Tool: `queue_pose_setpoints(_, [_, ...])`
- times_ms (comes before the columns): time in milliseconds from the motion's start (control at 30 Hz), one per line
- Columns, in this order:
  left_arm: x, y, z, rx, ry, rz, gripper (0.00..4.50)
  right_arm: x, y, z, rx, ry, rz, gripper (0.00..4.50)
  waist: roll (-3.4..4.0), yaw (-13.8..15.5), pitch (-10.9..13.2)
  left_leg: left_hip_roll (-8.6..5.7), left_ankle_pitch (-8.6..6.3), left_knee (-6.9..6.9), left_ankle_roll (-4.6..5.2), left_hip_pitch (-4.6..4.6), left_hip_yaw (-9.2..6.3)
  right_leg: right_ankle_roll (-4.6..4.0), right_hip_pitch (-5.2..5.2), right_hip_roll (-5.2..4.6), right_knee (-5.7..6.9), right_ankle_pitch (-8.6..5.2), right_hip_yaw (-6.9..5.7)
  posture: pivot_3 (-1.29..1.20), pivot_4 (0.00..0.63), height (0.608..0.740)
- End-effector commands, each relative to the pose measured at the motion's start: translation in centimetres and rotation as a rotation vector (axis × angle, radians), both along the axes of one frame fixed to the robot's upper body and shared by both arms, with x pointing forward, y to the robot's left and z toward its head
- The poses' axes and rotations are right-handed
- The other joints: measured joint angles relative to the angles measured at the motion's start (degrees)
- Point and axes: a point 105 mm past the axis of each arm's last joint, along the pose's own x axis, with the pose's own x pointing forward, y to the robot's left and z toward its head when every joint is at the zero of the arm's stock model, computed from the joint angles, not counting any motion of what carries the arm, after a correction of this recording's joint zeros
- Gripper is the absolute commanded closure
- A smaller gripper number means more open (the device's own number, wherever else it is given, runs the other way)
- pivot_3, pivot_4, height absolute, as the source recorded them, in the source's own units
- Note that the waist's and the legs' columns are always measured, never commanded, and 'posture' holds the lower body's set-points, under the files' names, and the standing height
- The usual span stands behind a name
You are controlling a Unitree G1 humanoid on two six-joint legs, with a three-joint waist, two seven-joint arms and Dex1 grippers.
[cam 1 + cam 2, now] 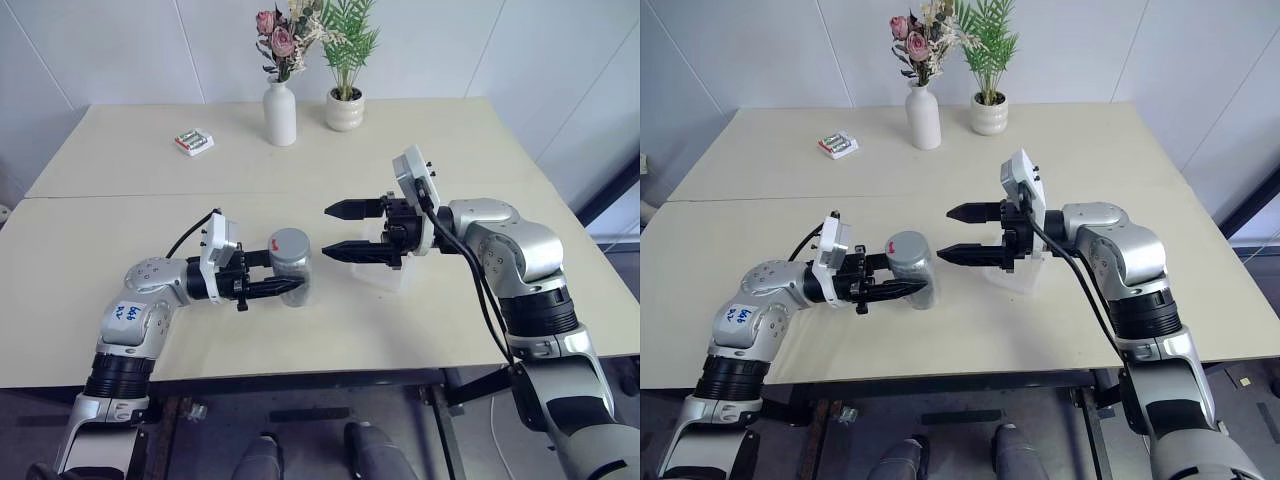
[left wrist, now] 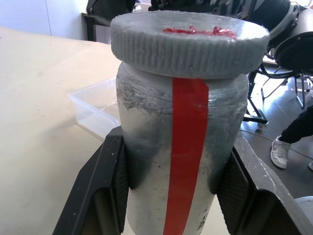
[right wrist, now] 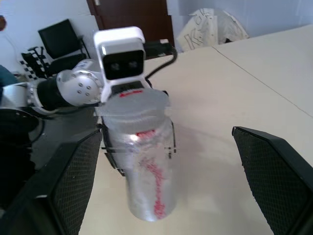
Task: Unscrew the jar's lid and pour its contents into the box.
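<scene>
While the left gripper (image 1: pixel 283 287) clamps the small clear cylindrical jar (image 1: pixel 292 270), the wide-open right gripper (image 1: pixel 342 231) should close squarely around the round grey-silver lid (image 1: pixel 289 243).

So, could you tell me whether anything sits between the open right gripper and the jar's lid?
Nothing visible does. The right gripper stands open beside the lid, apart from it, with only bare table between; the left gripper grips the jar.
</scene>
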Motion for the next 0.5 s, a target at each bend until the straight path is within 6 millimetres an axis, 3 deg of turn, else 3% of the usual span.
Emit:
queue_pose_setpoints(33, [-0.6, -0.2, 1.0, -0.018, -0.048, -0.026, 2.52, -1.2, 1.1, 1.3, 0.021, -0.049, 0.056, 0.02, 0.00, 0.00, 0.00, 0.00, 0.00, 0.00, 0.00, 0.00, 0.00, 0.00, 0.00, 0.00, 0.00, 0.00, 0.00, 0.00, 0.150, 0.740])
queue_pose_setpoints(500, [-0.7, -0.3, 1.1, -0.017, -0.046, -0.030, 2.52, -1.2, 4.4, 0.1, -0.024, -0.056, 0.115, 0.02, 0.00, 0.03, 0.00, 0.00, 0.00, 0.01, 0.00, 0.00, -0.01, 0.00, 0.00, 0.00, 0.00, 0.00, -0.01, 0.00, 0.150, 0.740])
